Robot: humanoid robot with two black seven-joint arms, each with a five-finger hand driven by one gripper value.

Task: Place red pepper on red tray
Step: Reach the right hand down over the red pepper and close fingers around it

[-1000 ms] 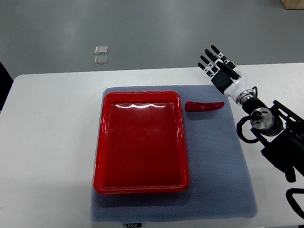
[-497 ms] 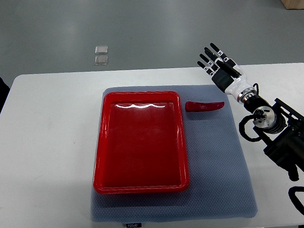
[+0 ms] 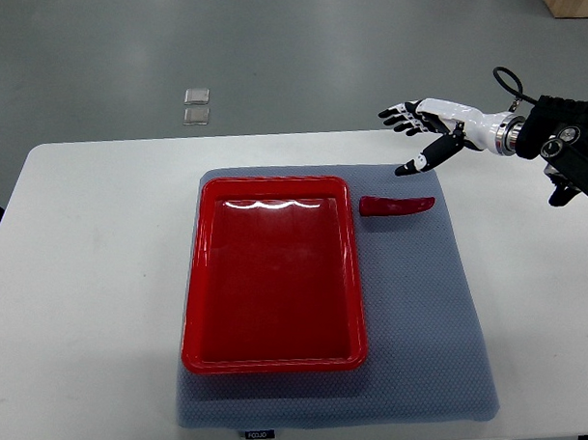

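1. Since the earlier frames, the right arm has been swung up and back: it was angled in from the lower right with the fingers pointing away from the robot, and it is now laid almost level along the far edge of the table, with the fingers pointing toward the picture's left.
2. The fingers (image 3: 402, 115) of the right hand (image 3: 425, 124) are spread and relaxed, and nothing is held in them.
3. One digit is dropped lower than the others, with its dark tip aimed down and to the left, toward the mat.
4. That tip is seen near the far right corner of the mat, above the red pepper (image 3: 396, 205) and apart from it.
5. Behind the fingers, a white palm and wrist are shown, joined to a black forearm that leaves the picture at its right edge.
6. The red pepper is laid flat on the grey mat (image 3: 426, 321), just beside the right far corner of the red tray (image 3: 270, 354), outside its rim.
7. The red tray is set on the left part of the mat, with its long sides running away from the robot.
8. The mat is spread on a white table (image 3: 89, 271).
9. The left arm is not seen.
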